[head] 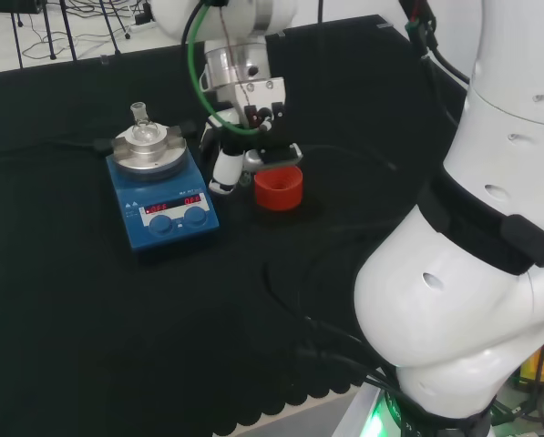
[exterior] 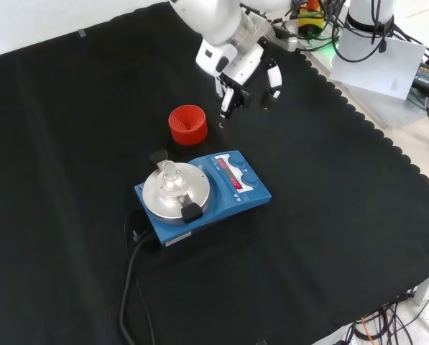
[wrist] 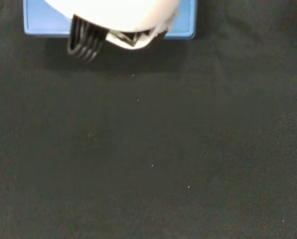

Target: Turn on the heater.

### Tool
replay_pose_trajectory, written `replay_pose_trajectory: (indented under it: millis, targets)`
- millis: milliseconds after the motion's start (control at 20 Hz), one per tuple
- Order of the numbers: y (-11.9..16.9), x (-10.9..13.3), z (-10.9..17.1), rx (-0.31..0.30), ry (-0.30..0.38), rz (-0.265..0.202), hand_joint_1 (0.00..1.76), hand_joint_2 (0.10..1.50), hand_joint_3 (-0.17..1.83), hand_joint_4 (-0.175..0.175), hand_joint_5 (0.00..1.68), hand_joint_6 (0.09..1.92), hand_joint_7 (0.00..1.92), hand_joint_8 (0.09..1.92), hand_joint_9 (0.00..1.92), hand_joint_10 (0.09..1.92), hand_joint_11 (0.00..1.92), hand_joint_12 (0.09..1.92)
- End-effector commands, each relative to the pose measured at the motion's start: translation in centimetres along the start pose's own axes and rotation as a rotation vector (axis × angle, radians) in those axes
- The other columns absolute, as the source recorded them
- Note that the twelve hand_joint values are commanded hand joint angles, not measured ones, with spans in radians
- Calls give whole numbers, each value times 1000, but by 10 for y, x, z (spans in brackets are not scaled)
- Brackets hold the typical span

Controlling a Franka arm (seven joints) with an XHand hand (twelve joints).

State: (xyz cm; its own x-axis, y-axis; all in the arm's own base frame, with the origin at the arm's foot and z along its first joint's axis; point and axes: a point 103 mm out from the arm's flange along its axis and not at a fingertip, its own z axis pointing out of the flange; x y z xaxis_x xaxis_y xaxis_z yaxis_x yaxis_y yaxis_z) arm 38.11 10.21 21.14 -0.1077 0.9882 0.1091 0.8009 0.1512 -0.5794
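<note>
Black cloth [wrist: 153,159] runs under the wrist camera up to the blue heater [exterior: 200,198], which stands mid-bench with a small glass flask [exterior: 169,175] on its plate and red letters lit on its front panel. To do this well, I judge the hand [exterior: 246,83], hanging beside the red ribbed ring [exterior: 187,124] with fingers relaxed and holding nothing, should come round to the panel and put one fingertip squarely on a knob [exterior: 248,177] without nudging the flask. Both displays read OFF.

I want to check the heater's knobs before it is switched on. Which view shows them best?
The head view: the heater shows whole, its two knobs unblocked. The front view shows them too, from a higher angle. The wrist view catches just a blue edge, no knobs.
</note>
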Motion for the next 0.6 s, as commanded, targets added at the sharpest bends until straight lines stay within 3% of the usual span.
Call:
replay_pose_trajectory:
  millis: [50,200,300,450,600]
  targets:
    - [3,13,7,59,-58,-1,1106,618,755,-106,454,87,1282,1275,1400,940,1375,872]
    - [4,17,8,61,-65,-5,1138,639,738,-115,474,87,1382,1597,1509,1248,1635,889]
    - [5,19,9,74,-85,-4,1186,656,739,-116,513,87,1432,1774,1579,1390,1696,958]
    - [5,22,9,88,-102,-9,1331,655,847,-110,532,87,1473,1914,1610,1510,1544,1151]
    - [7,29,13,126,-113,-22,1432,604,1013,-95,464,87,1509,1920,1623,1572,1442,1314]
